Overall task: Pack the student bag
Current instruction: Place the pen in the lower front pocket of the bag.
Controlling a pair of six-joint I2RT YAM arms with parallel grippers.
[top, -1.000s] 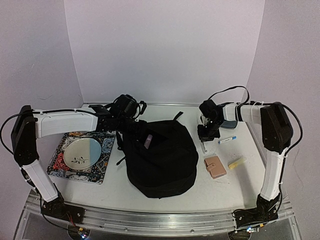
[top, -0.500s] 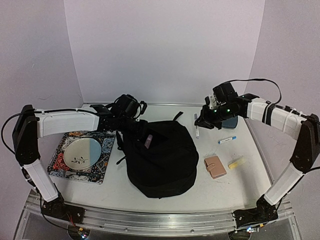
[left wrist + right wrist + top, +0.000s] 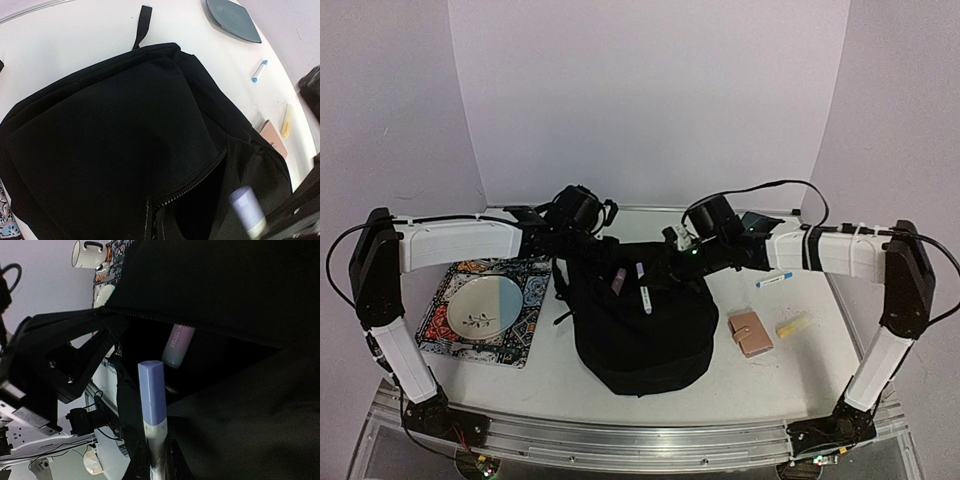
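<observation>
With left jaws clamped on the rim of the student bag (image 3: pixel 640 330) lying mid-desk (image 3: pixel 750 385) and right jaws gripping a purple-capped marker (image 3: pixel 151 390) at its open mouth, lower cap-first, deep beside the pink tube (image 3: pixel 177 345), then release.

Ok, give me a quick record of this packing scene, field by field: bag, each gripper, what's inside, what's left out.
bag: student bag, black, lying flat, top opening held open
left gripper: shut on the bag's opening edge
right gripper: shut on purple-capped marker, at the opening
in opening: pinkish tube
loose, right of bag: blue-capped pen, pink wallet, yellow highlighter
</observation>
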